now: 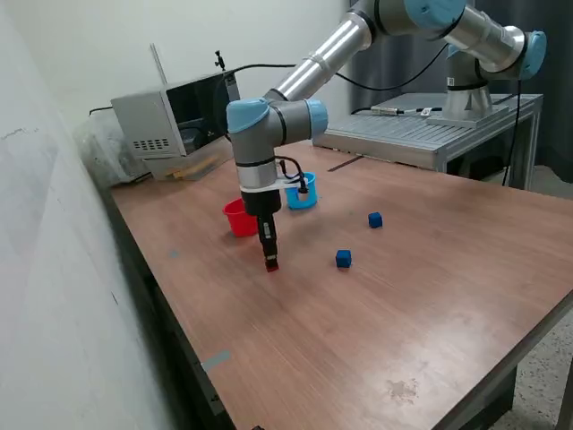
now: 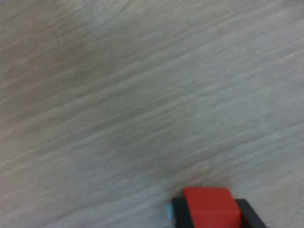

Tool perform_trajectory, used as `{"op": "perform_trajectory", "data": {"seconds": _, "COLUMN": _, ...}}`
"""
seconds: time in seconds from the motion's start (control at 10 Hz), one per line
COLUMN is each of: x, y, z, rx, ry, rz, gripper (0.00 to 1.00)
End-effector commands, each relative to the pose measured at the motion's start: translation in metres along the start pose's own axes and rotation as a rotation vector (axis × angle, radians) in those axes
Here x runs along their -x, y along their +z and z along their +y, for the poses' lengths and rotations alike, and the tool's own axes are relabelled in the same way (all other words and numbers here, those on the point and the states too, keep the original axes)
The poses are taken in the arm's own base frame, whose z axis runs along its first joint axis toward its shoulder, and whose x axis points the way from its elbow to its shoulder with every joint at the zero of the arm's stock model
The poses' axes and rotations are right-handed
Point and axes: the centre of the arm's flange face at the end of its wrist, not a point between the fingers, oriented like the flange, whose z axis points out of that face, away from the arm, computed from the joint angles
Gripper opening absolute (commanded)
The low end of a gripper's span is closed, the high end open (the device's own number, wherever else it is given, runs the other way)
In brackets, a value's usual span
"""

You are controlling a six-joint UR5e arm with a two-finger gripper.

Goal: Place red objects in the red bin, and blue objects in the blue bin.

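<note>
My gripper (image 1: 270,260) points straight down at the wooden table (image 1: 403,313), in front of the red cup (image 1: 237,219). It is shut on a tiny red cube (image 1: 271,263), at or just above the table surface. In the wrist view the red cube (image 2: 209,203) sits between the two black fingers (image 2: 179,214) of the gripper (image 2: 212,216). The light blue cup (image 1: 303,197) stands just behind the arm's wrist. Two dark blue cubes lie loose on the table, one (image 1: 344,259) near the gripper and one (image 1: 375,219) further to the exterior view's right. A second red cube is not in view.
A grey box-like device (image 1: 170,121) with cables stands at the table's back left corner. A metal bench (image 1: 430,130) with the arm's base is behind the table. A white wall runs along the exterior view's left. A small grey tape patch (image 1: 215,361) is near the front edge.
</note>
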Motion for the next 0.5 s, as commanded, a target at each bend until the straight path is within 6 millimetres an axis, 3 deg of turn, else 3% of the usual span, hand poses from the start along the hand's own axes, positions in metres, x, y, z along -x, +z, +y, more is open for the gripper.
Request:
{"op": "perform_trajectory", "data": {"seconds": 0.0, "x": -0.008, "y": -0.027, "z": -0.006, "rx": 0.022, "ry": -0.017, "rz": 0.006, "gripper": 0.00}}
{"op": "perform_trajectory", "data": {"seconds": 0.1, "x": -0.006, "y": -0.060, "z": -0.010, "rx": 0.044, "ry": -0.017, "rz": 0.009, "gripper": 0.00}}
{"op": "perform_trajectory", "data": {"seconds": 0.4, "x": 0.021, "y": -0.122, "z": -0.021, "rx": 0.110, "ry": -0.012, "rz": -0.067, "gripper": 0.00}}
